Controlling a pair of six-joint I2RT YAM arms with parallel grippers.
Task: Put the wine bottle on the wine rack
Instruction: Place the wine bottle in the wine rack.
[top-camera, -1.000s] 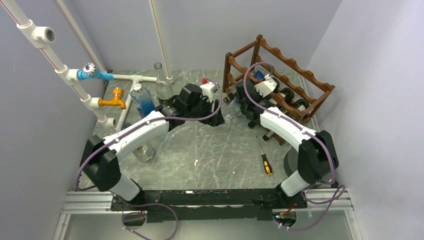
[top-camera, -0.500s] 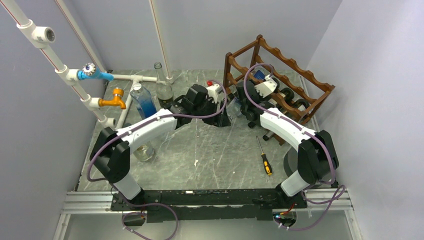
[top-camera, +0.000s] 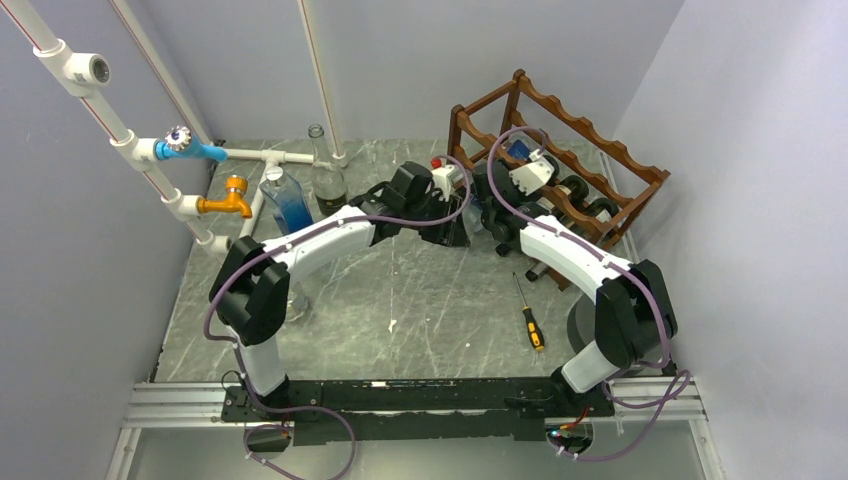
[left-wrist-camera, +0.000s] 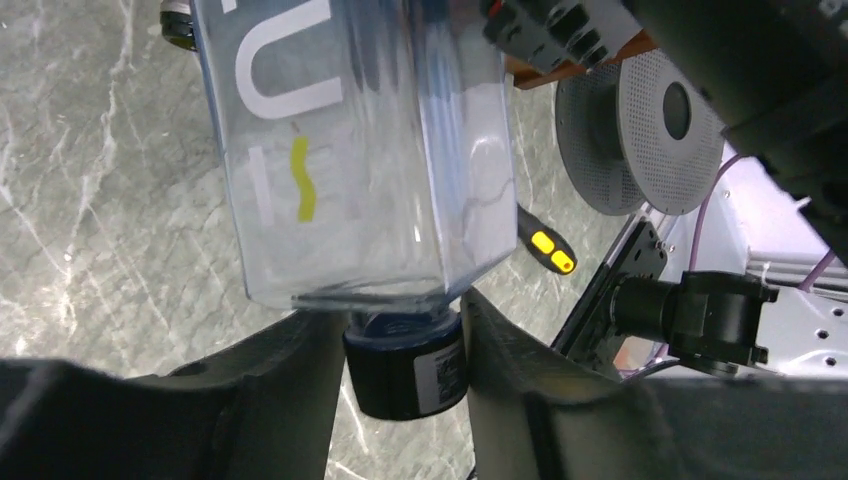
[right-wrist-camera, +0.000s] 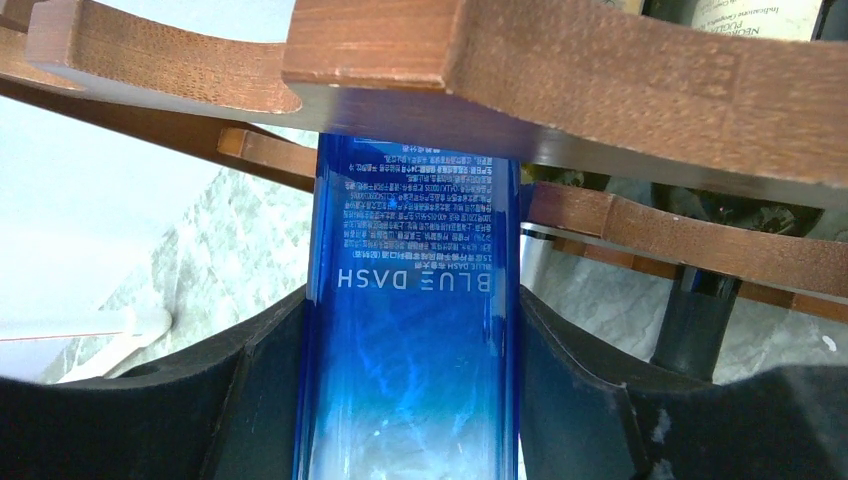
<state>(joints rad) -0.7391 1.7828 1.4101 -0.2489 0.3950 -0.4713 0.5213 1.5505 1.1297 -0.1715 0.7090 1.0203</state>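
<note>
The dark reddish-brown wine rack (top-camera: 560, 150) stands at the back right; its rails (right-wrist-camera: 600, 80) fill the top of the right wrist view. My right gripper (top-camera: 492, 200) is at the rack's left end, shut (right-wrist-camera: 410, 300) on a blue "BLUE DASH" bottle (right-wrist-camera: 415, 330) that reaches under a rail. My left gripper (top-camera: 448, 222) is just left of it, shut (left-wrist-camera: 400, 330) on the dark blue cap (left-wrist-camera: 405, 365) of the same bottle, whose clear end has white letters and a yellow squiggle.
Dark bottles (top-camera: 590, 205) lie in the rack's lower tier. A screwdriver (top-camera: 528, 315) lies right of centre, a grey spool (left-wrist-camera: 650, 130) beside it. A blue-tinted bottle (top-camera: 285, 200), a clear bottle (top-camera: 322, 170) and white pipes with a brass tap (top-camera: 225, 200) stand at the back left.
My left arm has moved a little right and down, bringing its gripper to the bottle's cap, next to the right gripper. The right arm has not moved.
</note>
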